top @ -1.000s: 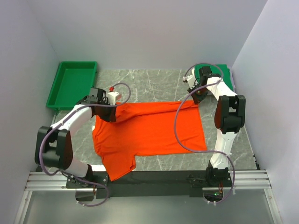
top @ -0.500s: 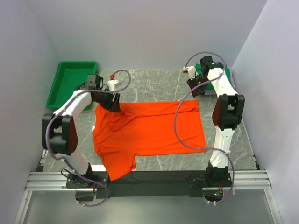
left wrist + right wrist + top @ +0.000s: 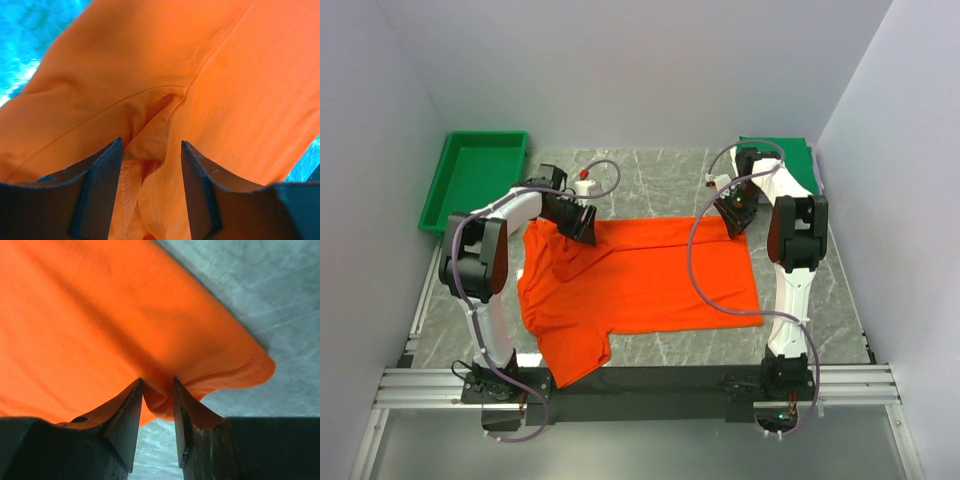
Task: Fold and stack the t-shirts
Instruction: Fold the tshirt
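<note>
Beginning the first fold, it seems, you have the bright orange-red cloth t-shirt spread flat on the grey marble table. Your left gripper stands released over a seam ridge; the right gripper is part open, with the cloth edge between its fingers. Next, clamp both and lift evenly.

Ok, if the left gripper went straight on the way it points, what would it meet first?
The orange t-shirt: the left gripper points at a bunched fold by a seam, probably almost touching; depth is unclear.

Soft, even overhead light; faint shadows on the counter. In the wrist views the orange tee looks oversaturated, its nearest cloth blurred.
</note>
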`<state>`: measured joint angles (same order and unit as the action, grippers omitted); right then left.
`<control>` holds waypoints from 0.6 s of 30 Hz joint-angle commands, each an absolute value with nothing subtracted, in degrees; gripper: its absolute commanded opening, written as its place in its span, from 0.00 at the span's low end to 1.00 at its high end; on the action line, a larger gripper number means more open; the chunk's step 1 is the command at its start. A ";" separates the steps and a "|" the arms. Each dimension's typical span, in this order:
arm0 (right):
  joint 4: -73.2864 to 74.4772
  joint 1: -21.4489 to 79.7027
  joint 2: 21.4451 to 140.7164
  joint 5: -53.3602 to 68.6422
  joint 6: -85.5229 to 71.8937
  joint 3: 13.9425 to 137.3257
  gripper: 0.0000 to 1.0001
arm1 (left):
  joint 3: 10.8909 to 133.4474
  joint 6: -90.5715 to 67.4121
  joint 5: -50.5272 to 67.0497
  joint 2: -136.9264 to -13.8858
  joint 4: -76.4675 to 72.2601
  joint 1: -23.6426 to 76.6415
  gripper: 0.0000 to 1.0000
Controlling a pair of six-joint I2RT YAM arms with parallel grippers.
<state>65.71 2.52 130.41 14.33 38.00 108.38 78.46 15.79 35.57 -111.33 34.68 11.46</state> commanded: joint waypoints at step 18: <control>69.78 2.81 125.60 10.19 42.28 108.28 0.31 | 72.60 33.37 40.95 -103.71 52.28 20.30 0.38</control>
